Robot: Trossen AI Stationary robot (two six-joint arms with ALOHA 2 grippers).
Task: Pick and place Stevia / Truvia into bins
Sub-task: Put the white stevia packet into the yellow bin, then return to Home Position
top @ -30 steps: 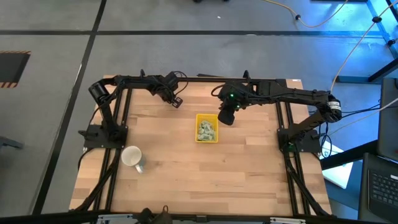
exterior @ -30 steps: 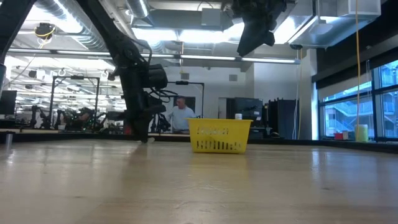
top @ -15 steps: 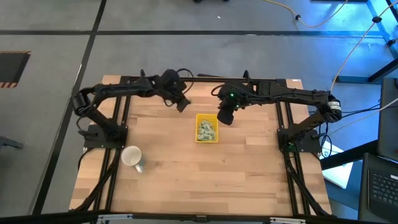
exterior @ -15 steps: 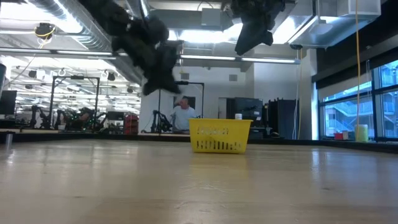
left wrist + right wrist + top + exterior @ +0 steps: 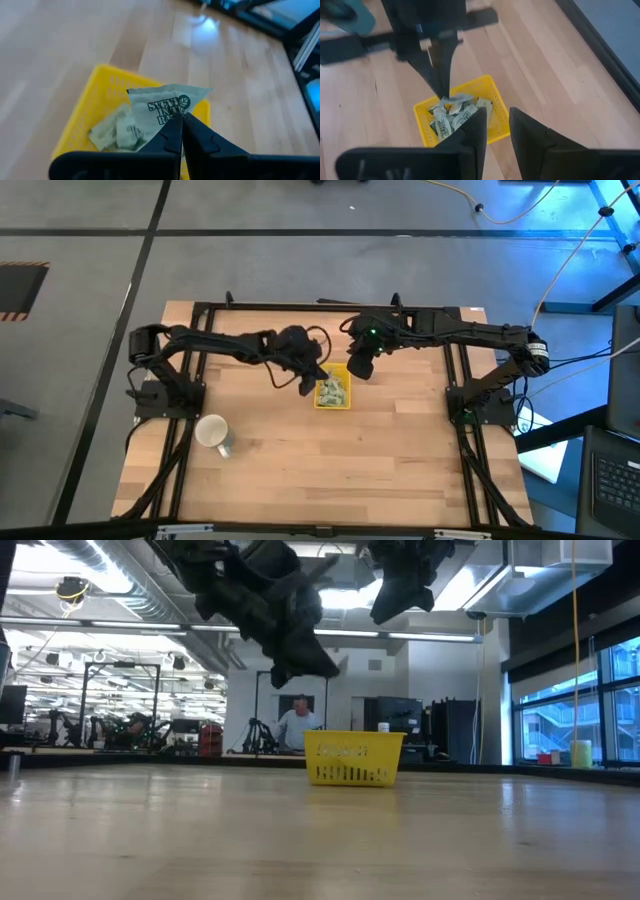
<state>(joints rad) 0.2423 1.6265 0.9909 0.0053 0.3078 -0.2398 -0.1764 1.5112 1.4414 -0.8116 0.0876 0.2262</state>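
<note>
The yellow tray (image 5: pixel 333 388) stands mid-table with several green-and-white Stevia packets (image 5: pixel 117 132) lying loose inside it. My left gripper (image 5: pixel 308 383) hovers over the tray's left rim, well above it in the low view (image 5: pixel 300 665), and is shut on one packet (image 5: pixel 165 102). My right gripper (image 5: pixel 360 368) hangs open above the tray's far right corner (image 5: pixel 496 125). The right wrist view shows the left gripper (image 5: pixel 442 75) and its packet (image 5: pixel 455 98) over the tray. My left gripper pinches one Stevia packet between its two fingertips at a printed corner (image 5: pixel 176 116). The fingers come slanting down from the table's left. The packet is lifted clear above the tray, and most of it sticks out beyond the fingertips.
A white mug (image 5: pixel 212 432) lies on the near left of the table, close to my left arm's base. Bare wood surrounds the tray (image 5: pixel 355 760). A person stands in the room beyond the table's far edge (image 5: pixel 297 725).
My left arm has swung from the table's far left toward the right and near side, rising off the table, and now its gripper is over the tray's left rim. My right gripper has kept its place above the tray.
</note>
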